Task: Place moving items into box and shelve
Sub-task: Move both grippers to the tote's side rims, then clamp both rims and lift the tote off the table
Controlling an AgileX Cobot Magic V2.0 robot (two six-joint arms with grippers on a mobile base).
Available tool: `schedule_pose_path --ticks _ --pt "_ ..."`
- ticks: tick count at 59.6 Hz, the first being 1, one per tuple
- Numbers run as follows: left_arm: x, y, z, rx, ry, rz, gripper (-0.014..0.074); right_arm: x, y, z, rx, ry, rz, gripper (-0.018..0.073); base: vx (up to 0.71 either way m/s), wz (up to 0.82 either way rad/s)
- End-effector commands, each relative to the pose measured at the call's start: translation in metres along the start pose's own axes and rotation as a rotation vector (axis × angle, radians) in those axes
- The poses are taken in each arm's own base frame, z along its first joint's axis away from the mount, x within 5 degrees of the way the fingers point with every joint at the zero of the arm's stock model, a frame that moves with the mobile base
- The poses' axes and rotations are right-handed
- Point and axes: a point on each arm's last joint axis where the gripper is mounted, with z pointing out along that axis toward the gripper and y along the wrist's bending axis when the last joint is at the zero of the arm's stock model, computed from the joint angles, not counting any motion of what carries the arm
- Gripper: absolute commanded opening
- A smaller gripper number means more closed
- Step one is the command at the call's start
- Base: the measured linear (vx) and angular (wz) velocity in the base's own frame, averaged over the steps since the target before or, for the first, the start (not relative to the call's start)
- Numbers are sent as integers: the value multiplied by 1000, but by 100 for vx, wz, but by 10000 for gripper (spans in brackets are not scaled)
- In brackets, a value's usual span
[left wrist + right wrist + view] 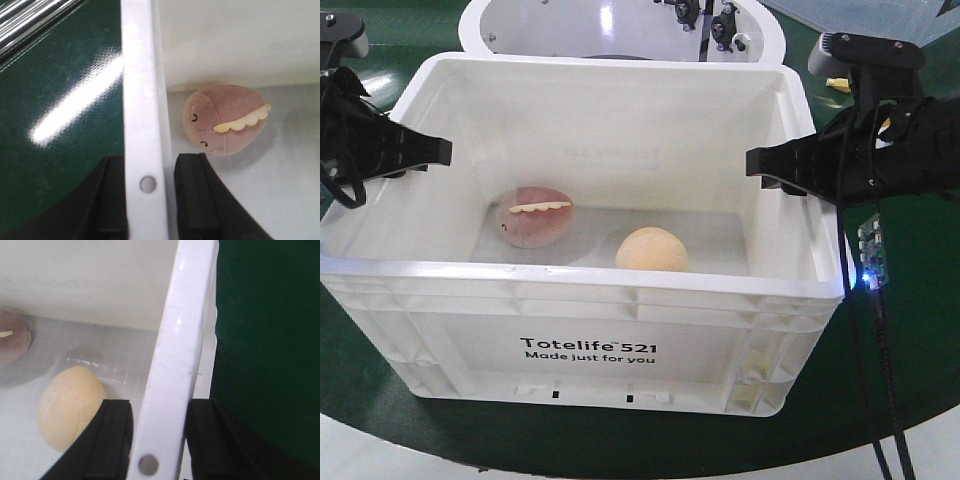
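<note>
Clamping the white Totelife tote by its side walls: left gripper and right gripper each pinch a rim, tan bun inside, near-right.

The box is white, with black lettering on its front. The bun is pale tan. The soft toy is dusty pink with a cream scalloped stripe and small black marks. The left gripper and right gripper are black. The table is dark green.
</note>
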Motion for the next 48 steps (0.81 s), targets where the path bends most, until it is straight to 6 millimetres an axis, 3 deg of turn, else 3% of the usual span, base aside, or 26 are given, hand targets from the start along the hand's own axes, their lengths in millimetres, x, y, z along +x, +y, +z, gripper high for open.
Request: schedule_pose_path --ticks 1,17,31,48 --pt "-12 -13 -11 108 -55 -22 -8 -5 12 -9 -86 -40 62 -6 0 0" --pt "-33 -19 -38 148 -95 10 -8 -22 14 -22 -68 -106 11 -6 0 0" --pt "-33 -21 -42 171 -81 -7 -8 -55 21 -57 -60 -217 -38 -6 0 0" --pt "-33 -24 -51 212 -110 -13 -8 -63 21 -65 -32 -257 -71 -6 0 0"
